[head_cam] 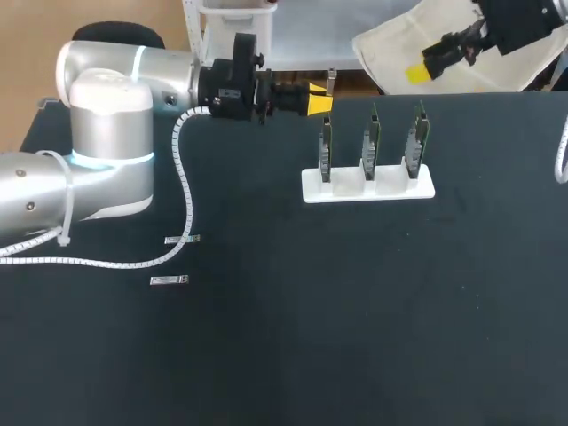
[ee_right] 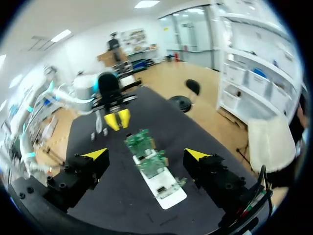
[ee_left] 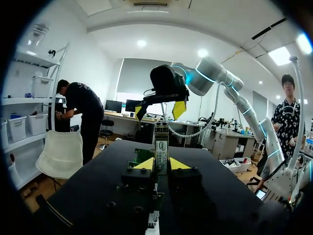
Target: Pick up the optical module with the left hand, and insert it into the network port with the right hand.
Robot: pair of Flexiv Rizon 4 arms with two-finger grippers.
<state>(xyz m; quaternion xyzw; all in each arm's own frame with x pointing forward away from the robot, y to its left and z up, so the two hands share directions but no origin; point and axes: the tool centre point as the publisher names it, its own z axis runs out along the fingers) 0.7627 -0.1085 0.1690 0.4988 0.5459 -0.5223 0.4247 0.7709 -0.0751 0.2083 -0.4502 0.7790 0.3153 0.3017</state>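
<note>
Module (ee_left: 161,147), clamped between the left gripper's (head_cam: 321,98) fingers, is held near the desk's far edge facing the right gripper (ee_right: 146,154), whose fingers stand wide apart, seemingly ready for a handover.

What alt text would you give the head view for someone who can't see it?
The left tool grips an optical module over the black table, just behind a white stand holding three upright green boards. The right tool hangs at the far right corner; two more modules lie near the left arm.
</note>
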